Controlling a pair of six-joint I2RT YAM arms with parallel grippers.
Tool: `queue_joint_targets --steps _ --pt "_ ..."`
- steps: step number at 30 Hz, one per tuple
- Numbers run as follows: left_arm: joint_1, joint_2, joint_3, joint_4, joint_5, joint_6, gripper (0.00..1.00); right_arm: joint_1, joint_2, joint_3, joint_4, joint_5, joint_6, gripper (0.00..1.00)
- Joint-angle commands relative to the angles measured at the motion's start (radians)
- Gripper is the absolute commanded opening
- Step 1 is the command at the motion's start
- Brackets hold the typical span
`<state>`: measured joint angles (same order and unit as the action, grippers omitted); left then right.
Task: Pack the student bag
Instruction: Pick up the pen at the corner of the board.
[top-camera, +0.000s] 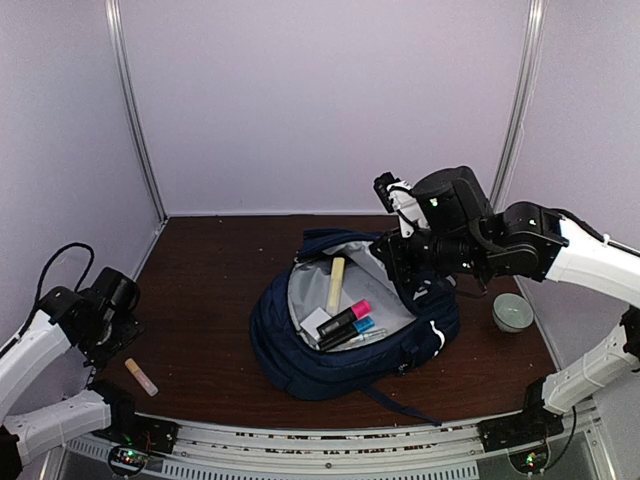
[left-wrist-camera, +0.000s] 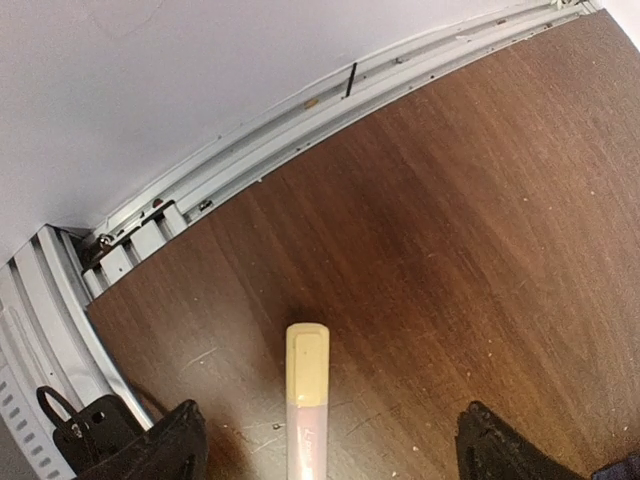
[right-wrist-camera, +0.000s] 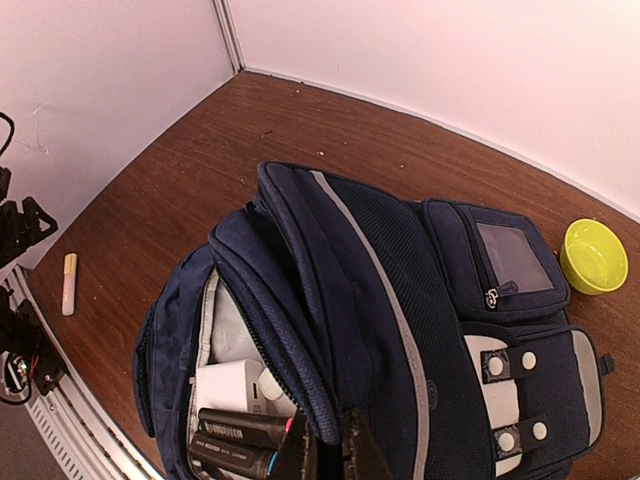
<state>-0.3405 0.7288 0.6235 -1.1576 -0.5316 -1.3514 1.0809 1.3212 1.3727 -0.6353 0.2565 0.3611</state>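
Where it's unzipped, navy fabric student bag (top-camera: 290, 355) gapes.

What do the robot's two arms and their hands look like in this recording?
Both arms are built from white shell links joined by black joint housings. A thin black cable loops off the left arm. The right arm ends in a bulky black wrist block with a white mount on top. The left hand and the right hand each have two black fingers.
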Motion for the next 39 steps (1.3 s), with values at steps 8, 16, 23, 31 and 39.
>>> queue_joint_targets --steps 8,16,23,31,39 --pt "0.329 0.066 -0.181 0.230 0.393 0.230 0.74 -0.010 -0.108 -0.098 0.148 0.021 0.039 0.00" --pt "0.347 0.139 -0.223 0.334 0.407 0.229 0.61 -0.010 -0.154 -0.164 0.152 0.037 0.045 0.00" --pt "0.354 0.241 -0.289 0.473 0.473 0.214 0.37 -0.015 -0.175 -0.187 0.146 0.054 0.042 0.00" --pt "0.355 0.232 -0.256 0.477 0.475 0.251 0.00 -0.021 -0.177 -0.191 0.145 0.053 0.044 0.00" --pt "0.269 0.067 -0.172 0.469 0.536 0.254 0.00 -0.023 -0.162 -0.166 0.136 0.055 0.036 0.00"
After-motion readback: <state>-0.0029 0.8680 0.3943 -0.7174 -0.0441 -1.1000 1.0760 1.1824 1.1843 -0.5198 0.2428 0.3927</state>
